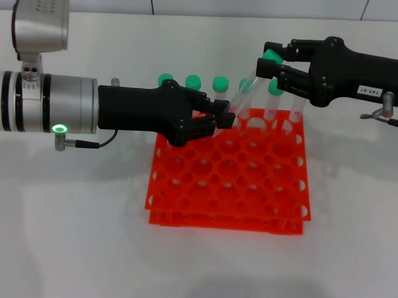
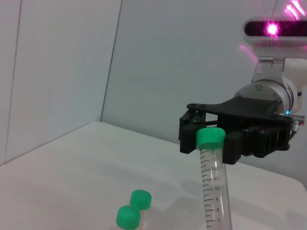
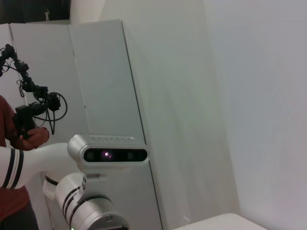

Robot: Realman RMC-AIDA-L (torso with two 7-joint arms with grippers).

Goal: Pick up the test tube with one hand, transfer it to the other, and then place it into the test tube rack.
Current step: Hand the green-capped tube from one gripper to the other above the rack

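Observation:
The test tube (image 1: 247,92), clear with a green cap, hangs tilted above the back of the orange-red test tube rack (image 1: 230,189). My left gripper (image 1: 225,117), unlabelled and on the wrist with the green ring light, is shut on the tube's lower end. My right gripper (image 1: 269,58), carrying the white label, reaches in from the right, its fingers pressed against both sides of the green cap. In the left wrist view the tube (image 2: 213,187) rises with its cap set into the right gripper (image 2: 210,141). The right wrist view shows neither the tube nor the rack.
Several other green-capped tubes (image 1: 193,81) stand in the rack's back row; two of their caps (image 2: 140,199) show in the left wrist view. The rack stands on a white table (image 1: 72,236). A person in red (image 3: 14,191) stands beside the robot's head (image 3: 114,154).

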